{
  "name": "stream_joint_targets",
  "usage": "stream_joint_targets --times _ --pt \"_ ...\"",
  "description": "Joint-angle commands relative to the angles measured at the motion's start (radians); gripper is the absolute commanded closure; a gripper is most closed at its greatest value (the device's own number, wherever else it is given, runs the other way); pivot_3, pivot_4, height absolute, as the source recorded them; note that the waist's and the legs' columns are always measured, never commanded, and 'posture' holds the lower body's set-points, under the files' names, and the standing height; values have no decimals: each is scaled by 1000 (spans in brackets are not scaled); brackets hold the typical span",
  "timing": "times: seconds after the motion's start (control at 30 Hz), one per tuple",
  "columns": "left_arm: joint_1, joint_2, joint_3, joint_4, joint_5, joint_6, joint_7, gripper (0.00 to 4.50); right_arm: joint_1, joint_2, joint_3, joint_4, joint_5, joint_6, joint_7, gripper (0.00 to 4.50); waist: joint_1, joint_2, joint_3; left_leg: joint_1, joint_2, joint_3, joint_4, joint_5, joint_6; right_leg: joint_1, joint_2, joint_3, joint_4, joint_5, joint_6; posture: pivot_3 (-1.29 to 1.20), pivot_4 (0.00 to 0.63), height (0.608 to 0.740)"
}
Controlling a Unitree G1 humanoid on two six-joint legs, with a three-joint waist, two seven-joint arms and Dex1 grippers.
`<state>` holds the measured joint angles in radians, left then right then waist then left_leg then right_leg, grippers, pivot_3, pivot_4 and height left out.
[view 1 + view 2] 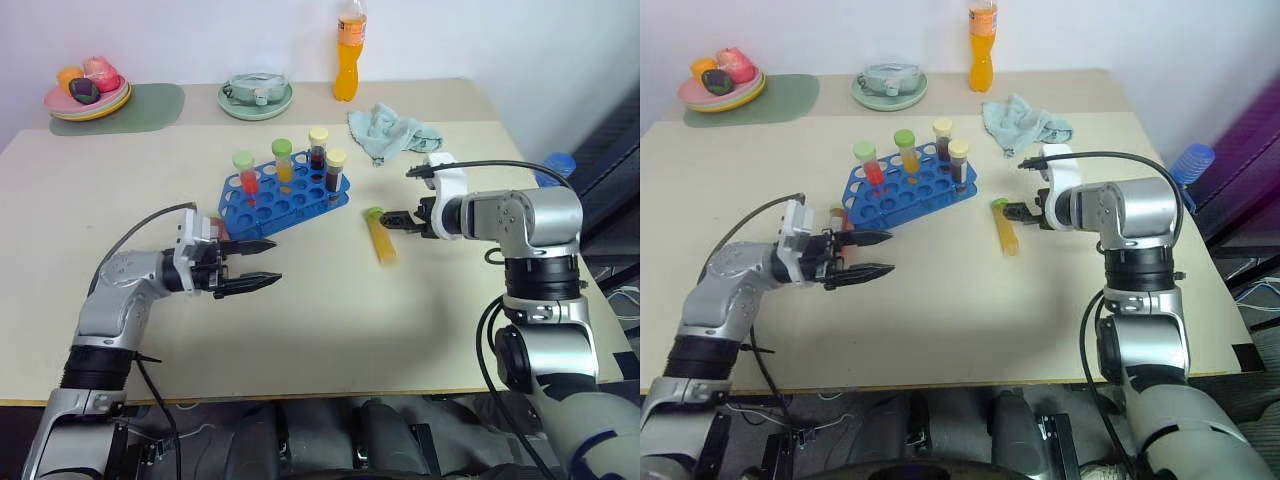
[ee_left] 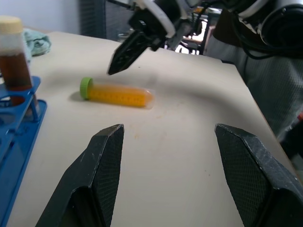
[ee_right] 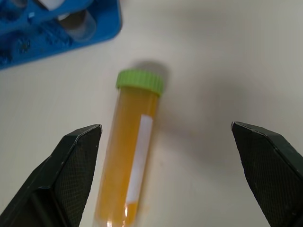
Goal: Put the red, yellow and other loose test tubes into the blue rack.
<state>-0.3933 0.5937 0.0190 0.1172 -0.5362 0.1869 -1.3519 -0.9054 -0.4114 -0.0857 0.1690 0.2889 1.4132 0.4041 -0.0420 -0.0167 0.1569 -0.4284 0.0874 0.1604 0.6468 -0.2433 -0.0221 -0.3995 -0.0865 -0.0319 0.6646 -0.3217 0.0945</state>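
Clear plastic tube of yellow-orange liquid with green cap (image 1: 381,238) lying flat on the beige surface (image 1: 330,320) beside the bright blue holed rack (image 1: 285,195), right tool (image 1: 400,219) tilted down over its cap, wide open, empty, left tool (image 1: 262,264) level, pointing right, open, empty

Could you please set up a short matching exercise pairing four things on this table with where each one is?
Things:
1. yellow tube
2. brown tube
3. drink bottle
4. cloth

Places:
A. standing in the blue rack
B. crumpled beyond the right gripper
C. lying flat on the table by the right gripper
D. upright at the table's far edge

Pairs: 1-C, 2-A, 3-D, 4-B
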Motion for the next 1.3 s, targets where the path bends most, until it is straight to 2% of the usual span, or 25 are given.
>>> stream_joint_targets --times 0.03,0.3,0.57,0.6,0.7,0.8,1.0,1.2,1.3 --pt "-26 -25 -17 16 9 -10 -9 1365 -51 11 9 30 1 -15 -10 31 -1 0 0 0 0 0 0 0 0 0 0 0 0 0 0 0 150 740" --pt "-76 -69 -46 74 30 -20 -31 1365 -77 32 74 155 -12 -11 -15 31 -1 0 0 0 0 0 0 0 0 0 0 0 0 0 0 0 150 740" --pt "-66 -94 -49 68 40 -15 -31 1365 -123 79 176 346 -81 -154 -13 31 -16 -1 -1 2 0 0 1 0 0 2 0 0 1 0 0 0 150 740" --pt "-62 -95 -48 65 41 -14 -31 1365 -133 84 184 377 -93 -179 -15 569 -19 -2 -1 3 0 0 1 0 0 3 0 0 1 0 0 0 150 740" --pt "-57 -95 -46 52 41 -3 -24 1365 -156 94 222 440 -126 -233 2 1782 -31 -3 -2 4 0 -1 1 0 0 4 0 0 2 0 0 0 150 740" --pt "-54 -90 -41 35 39 11 -13 1365 -156 94 284 447 -158 -270 42 3306 -33 -3 -2 5 1 -1 1 1 -1 4 1 0 2 0 0 0 150 740" --pt "-55 -76 -30 17 35 31 3 1365 -129 78 336 365 -185 -308 108 3306 -32 -3 -2 5 2 -1 1 1 -1 4 2 0 2 0 0 0 150 740" --pt "-37 -61 -14 -5 31 37 22 1365 0 -43 388 -15 -163 -433 271 3306 -24 -2 -2 1 2 -1 0 1 -1 0 1 0 1 0 0 0 150 740" --pt "-26 -52 -7 -35 24 57 43 1365 71 -81 337 -205 -110 -448 317 3306 -21 -2 -1 0 1 -1 0 1 -1 0 2 0 1 0 0 0 150 740"
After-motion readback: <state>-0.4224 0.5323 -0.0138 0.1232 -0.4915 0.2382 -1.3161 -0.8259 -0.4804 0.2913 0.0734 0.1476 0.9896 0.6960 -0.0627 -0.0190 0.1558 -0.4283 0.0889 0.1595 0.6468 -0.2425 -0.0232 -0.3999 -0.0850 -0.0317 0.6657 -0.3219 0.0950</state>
